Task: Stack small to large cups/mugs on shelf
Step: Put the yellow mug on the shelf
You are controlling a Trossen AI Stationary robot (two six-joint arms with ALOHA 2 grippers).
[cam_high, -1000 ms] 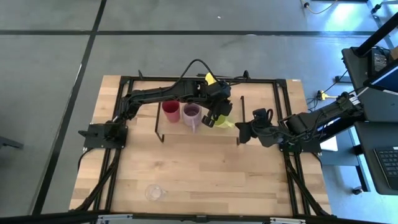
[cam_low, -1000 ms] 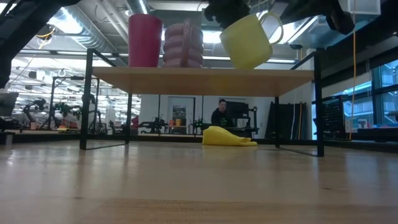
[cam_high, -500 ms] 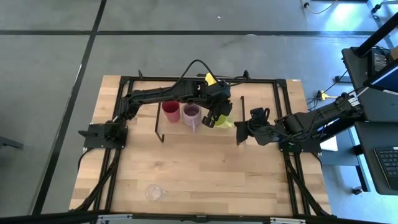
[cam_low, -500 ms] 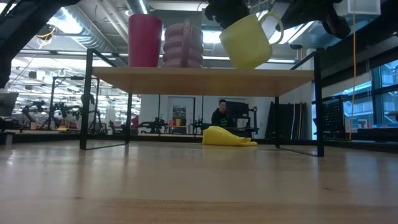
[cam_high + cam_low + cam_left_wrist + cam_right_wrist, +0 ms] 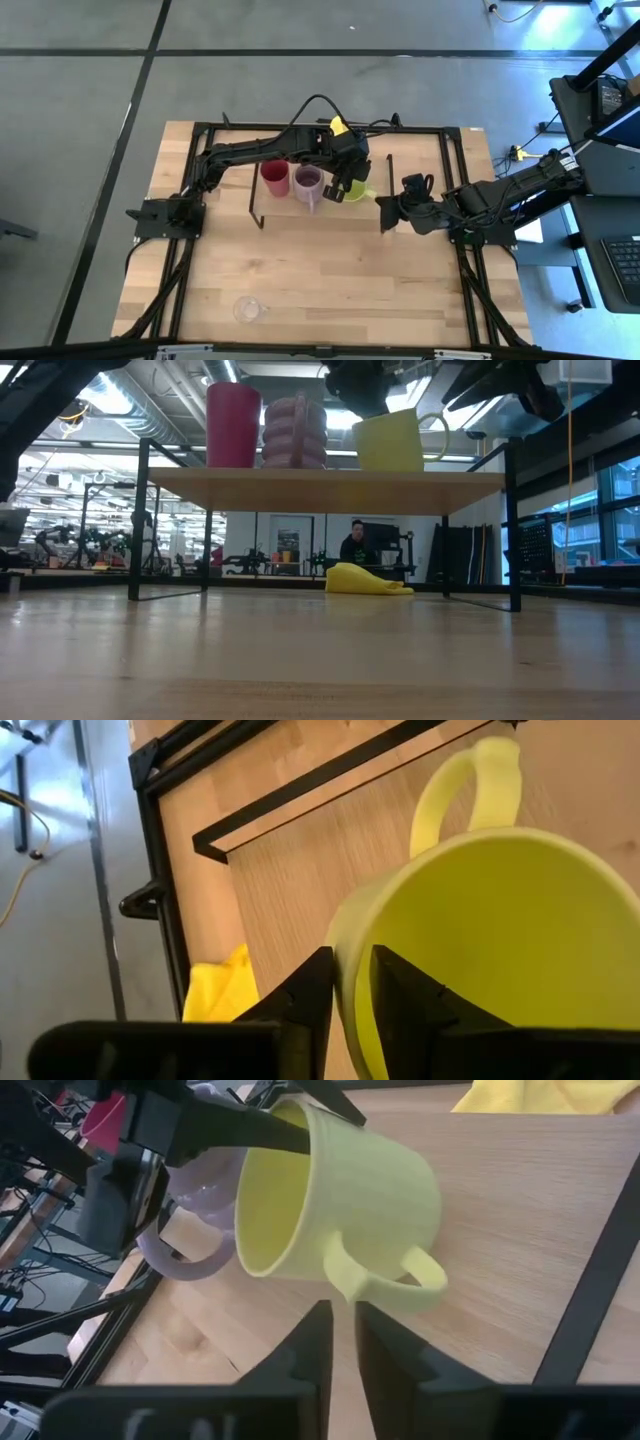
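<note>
The yellow-green mug (image 5: 390, 442) stands upright at the right end of the shelf's wooden board (image 5: 330, 490). My left gripper (image 5: 343, 186) is part open around its rim from above. The lilac mug (image 5: 294, 432) and the red cup (image 5: 233, 425) stand on their bases on the board to its left. The tiny clear glass (image 5: 247, 308) stands on the table near the front edge. My right gripper (image 5: 384, 207) is shut and empty just right of the yellow-green mug, facing it (image 5: 330, 1190). My left gripper loosely straddles the yellow-green mug's wall at the rim (image 5: 345, 970), on the side away from the handle (image 5: 470, 790). One finger is inside the mug and one outside. The fingers come from above, pointing down. The mug is upright, its base at the shelf board.
A yellow cloth (image 5: 338, 125) lies on the table behind the shelf. The shelf's thin black end frames (image 5: 257, 200) stand on either side. Black rails run round the table's edges. Bare wood lies in front of the shelf. A person sits far off in the room (image 5: 352, 542).
My left gripper has gone down and a little toward the table's left edge with the yellow-green mug. The mug was tilted and clear above the board; it is now upright with its base at the board. My right gripper has edged toward the mug.
</note>
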